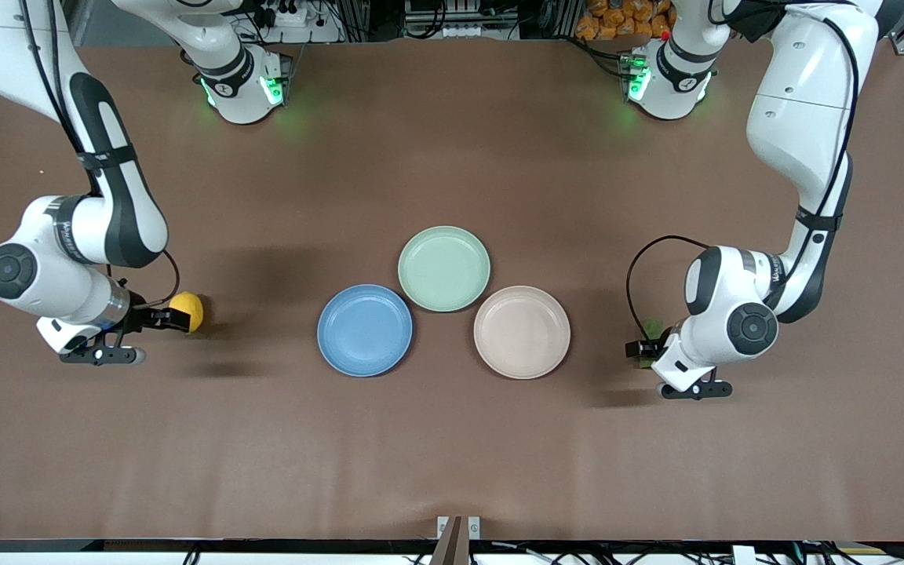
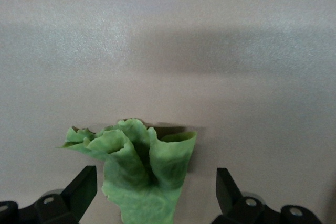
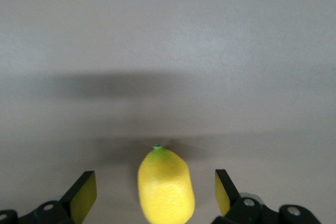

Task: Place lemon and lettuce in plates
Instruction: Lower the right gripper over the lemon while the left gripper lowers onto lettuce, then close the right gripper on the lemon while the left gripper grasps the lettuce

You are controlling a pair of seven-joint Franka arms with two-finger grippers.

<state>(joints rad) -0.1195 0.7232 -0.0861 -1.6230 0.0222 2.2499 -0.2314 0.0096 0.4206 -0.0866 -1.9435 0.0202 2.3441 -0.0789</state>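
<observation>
The yellow lemon (image 1: 187, 311) lies on the brown table toward the right arm's end. My right gripper (image 1: 173, 318) is well above it and open, and in the right wrist view the lemon (image 3: 166, 192) sits between the fingers of that gripper (image 3: 154, 192) with a gap on each side. The green wrinkly lettuce (image 1: 650, 328) lies toward the left arm's end. My left gripper (image 1: 640, 349) is open around it, and in the left wrist view the lettuce (image 2: 142, 171) stands between the spread fingers of that gripper (image 2: 155, 188). The blue plate (image 1: 365, 329) and the beige plate (image 1: 522, 332) are empty.
A pale green plate (image 1: 444, 268), also empty, sits between the two other plates and farther from the front camera, its rim close to theirs. Both arm bases stand along the table's back edge.
</observation>
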